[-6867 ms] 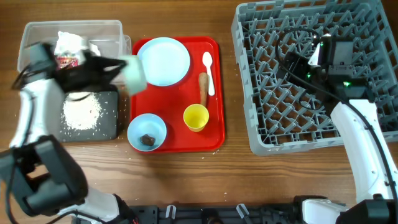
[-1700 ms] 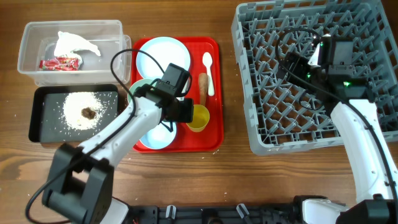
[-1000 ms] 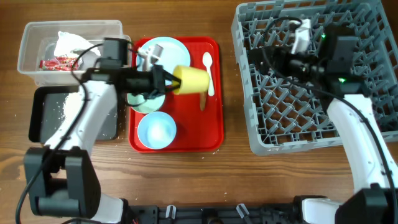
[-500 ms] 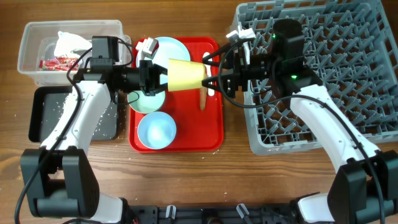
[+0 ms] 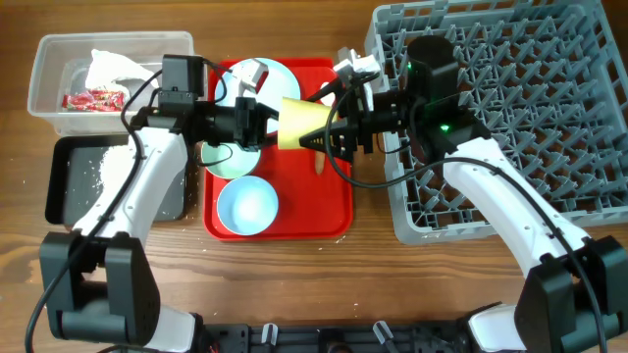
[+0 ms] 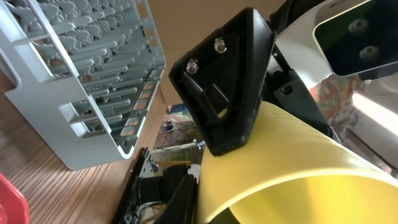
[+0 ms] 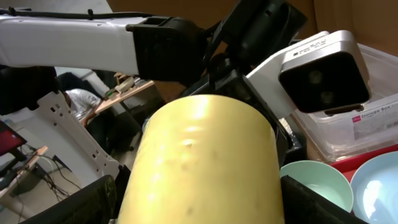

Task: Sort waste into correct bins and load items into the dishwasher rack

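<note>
The yellow cup (image 5: 299,125) hangs on its side above the red serving tray (image 5: 294,218), between both grippers. My left gripper (image 5: 265,124) is shut on its rim end; the cup fills the bottom of the left wrist view (image 6: 292,171). My right gripper (image 5: 319,127) is open, with a finger close on each side of the cup (image 7: 199,162). On the tray lie the pale blue plate (image 5: 263,78), a pale bowl (image 5: 228,160), a blue bowl (image 5: 246,204) and the brown stick (image 5: 321,163). The spoon is partly hidden. The grey rack (image 5: 510,127) stands at the right.
The clear tub (image 5: 59,54) at the back left holds the white tissue (image 5: 108,67) and the red wrapper (image 5: 86,98). The black tray (image 5: 64,191) in front of it holds rice grains (image 5: 98,167). Both arms meet above the red tray.
My left gripper lifted the yellow cup off the tray and turned it sideways. My right arm swung from the rack to the cup and now has its fingers around it.
</note>
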